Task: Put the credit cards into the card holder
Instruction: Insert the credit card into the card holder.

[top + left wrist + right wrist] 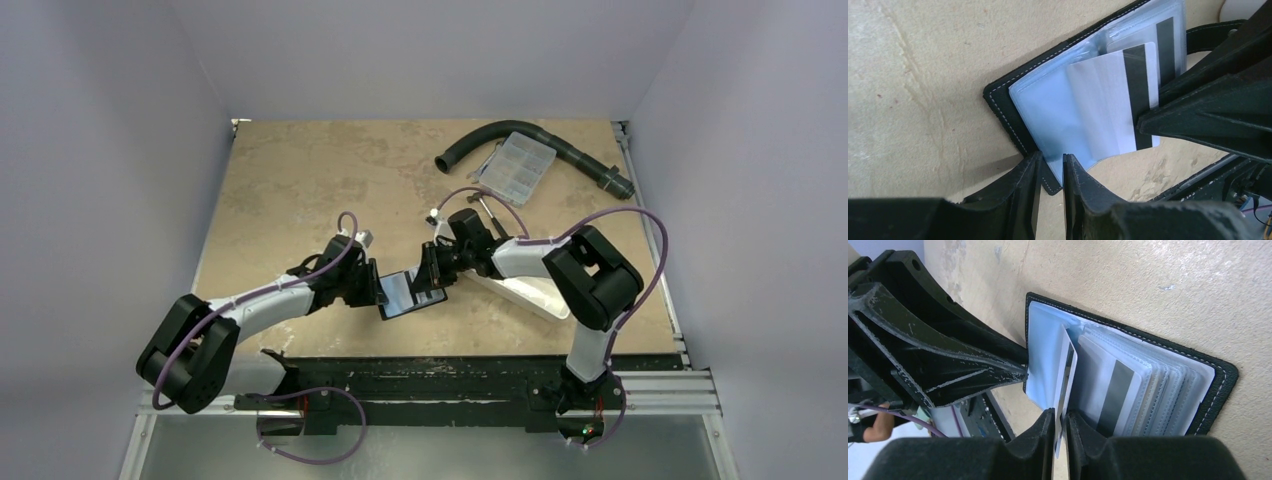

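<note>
The black card holder (405, 293) lies open on the table, its pale blue sleeves up. My left gripper (1052, 167) is closing on its near corner, cover and a sleeve between the jaws. My right gripper (1060, 415) is slightly open around a white card with a black stripe (1113, 105), which stands on edge (1066, 365) at a sleeve near the left side of the holder (1213, 385). Another striped card (1110, 390) sits in a sleeve beside it. In the top view the two grippers meet over the holder, left (375, 285) and right (433, 275).
A white rectangular tray (535, 293) lies under the right arm. A clear compartment box (515, 168) and a curved black hose (560, 140) lie at the back right. The table's front edge runs just in front of the holder.
</note>
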Motion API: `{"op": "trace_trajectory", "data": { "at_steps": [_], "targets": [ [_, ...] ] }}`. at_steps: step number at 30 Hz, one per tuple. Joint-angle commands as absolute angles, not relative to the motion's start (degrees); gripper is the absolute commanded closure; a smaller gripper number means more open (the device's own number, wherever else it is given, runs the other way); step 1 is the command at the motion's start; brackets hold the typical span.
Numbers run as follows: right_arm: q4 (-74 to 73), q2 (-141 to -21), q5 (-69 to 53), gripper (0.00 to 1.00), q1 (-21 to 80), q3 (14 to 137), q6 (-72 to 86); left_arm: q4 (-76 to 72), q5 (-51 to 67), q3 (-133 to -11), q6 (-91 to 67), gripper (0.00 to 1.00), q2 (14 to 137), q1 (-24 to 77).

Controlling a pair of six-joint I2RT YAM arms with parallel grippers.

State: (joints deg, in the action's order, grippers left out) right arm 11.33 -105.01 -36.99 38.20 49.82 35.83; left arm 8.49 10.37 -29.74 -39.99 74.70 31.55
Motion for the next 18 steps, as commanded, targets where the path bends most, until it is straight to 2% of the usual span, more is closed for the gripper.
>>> {"op": "trace_trajectory", "data": {
  "at_steps": [1,8,14,18],
  "targets": [
    [2.5,-102.8,-31.5,0.76,38.6,52.0,29.1,11.9,6.3,-31.0,-40.6,0.75,72.4,31.4],
    [0.3,-100.1,-28.9,0.67,38.9,51.7,28.4,12.0,3.2,-29.3,-41.8,0.79,70.0,31.5],
    [-3.0,-99.0,-26.8,0.66,38.9,53.0,27.3,9.6,5.6,-28.6,-42.1,0.83,73.5,31.5],
    [-2.6,-99.6,-27.3,0.70,39.1,53.4,27.2,9.6,5.5,-28.5,-42.2,0.83,73.4,31.5]
  ]
}}
